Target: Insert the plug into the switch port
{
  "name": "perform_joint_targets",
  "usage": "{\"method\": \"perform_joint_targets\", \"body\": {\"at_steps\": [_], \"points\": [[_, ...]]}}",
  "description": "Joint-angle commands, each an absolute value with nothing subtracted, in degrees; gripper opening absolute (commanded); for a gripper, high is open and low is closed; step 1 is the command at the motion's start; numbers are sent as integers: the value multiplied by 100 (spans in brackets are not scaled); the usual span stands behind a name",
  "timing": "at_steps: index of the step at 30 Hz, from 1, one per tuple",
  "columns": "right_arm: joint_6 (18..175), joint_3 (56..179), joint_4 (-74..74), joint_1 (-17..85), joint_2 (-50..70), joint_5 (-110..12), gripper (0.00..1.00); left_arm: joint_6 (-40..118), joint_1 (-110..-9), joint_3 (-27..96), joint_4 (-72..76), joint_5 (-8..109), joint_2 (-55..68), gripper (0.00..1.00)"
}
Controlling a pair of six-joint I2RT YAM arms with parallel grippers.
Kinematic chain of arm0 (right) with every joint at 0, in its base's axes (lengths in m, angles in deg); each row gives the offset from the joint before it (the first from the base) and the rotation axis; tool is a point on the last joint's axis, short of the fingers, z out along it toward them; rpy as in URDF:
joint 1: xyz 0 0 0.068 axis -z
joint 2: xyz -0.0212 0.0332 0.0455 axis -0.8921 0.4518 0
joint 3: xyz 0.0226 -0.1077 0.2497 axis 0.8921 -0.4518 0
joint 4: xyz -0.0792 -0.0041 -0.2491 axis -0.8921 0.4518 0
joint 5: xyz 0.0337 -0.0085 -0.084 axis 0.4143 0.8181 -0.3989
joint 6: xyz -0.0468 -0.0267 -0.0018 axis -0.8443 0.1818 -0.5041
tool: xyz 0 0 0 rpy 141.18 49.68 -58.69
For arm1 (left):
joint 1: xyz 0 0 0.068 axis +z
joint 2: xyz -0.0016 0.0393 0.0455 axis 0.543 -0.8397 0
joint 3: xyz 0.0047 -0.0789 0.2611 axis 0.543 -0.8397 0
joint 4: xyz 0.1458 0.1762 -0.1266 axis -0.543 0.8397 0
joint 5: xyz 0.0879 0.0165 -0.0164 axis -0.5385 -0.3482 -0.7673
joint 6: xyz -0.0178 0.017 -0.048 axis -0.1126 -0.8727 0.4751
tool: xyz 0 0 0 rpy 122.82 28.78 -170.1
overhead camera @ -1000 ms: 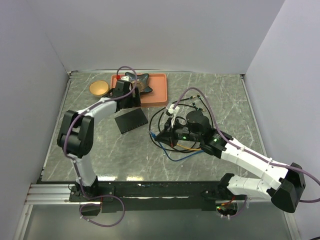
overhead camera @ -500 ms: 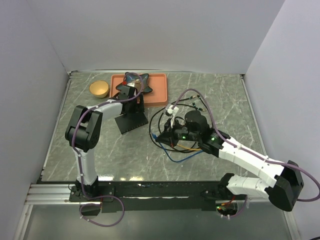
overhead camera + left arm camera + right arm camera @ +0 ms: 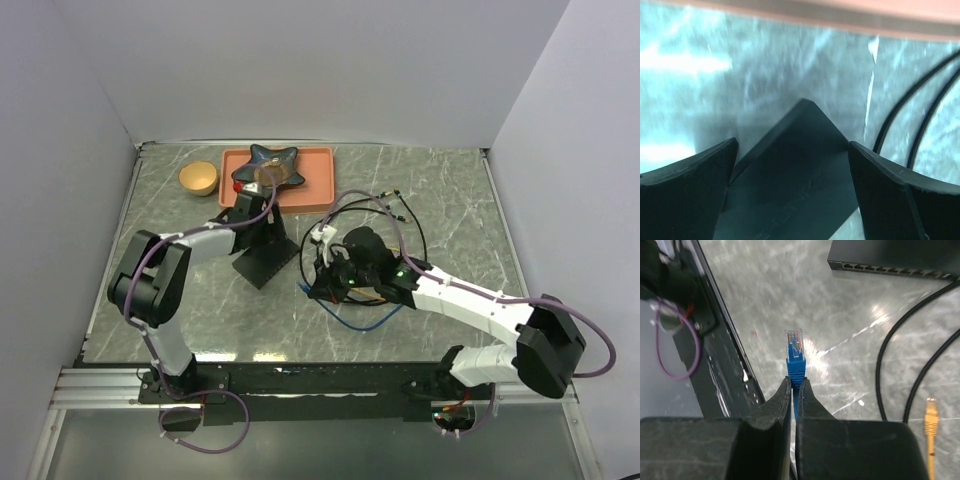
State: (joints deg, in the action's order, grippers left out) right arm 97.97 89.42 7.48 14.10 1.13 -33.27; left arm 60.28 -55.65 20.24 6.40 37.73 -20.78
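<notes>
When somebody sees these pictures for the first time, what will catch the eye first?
First the blue plug, pinched in the shut right gripper over the middle of the table. Next the black switch to the left of it, with the open left gripper over one corner. At the back, the orange tray stands out by its colour.
</notes>
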Motion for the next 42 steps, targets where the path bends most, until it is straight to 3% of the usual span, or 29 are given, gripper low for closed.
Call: {"method": "perform_joint_targets", "body": {"at_steps": [1,14,19,30,35,42], "points": [[9592,9350,778,1120,332,-3669,0,6540,-5943,1512,1060,3842,-1798,98],[9494,10185,1121,794,1932,-4874,0,6102,-6163,2134,1059,3314,-2113,99],[9512,10106,1138,803,1932,-4988,0,5882,-6224,2565,1428,3147,-2570,93],[9398,9957,1121,786,2090,-4979,0,6075,-6426,1600,1007,3718,-2001,85],[9310,10018,1261,681,2266,-5119,0,6180,-6558,1388,1007,3937,-1623,86],[9450,10062,1305,461,2310,-5269,0,6382,-6401,1466,1296,3509,-1472,99]]}}
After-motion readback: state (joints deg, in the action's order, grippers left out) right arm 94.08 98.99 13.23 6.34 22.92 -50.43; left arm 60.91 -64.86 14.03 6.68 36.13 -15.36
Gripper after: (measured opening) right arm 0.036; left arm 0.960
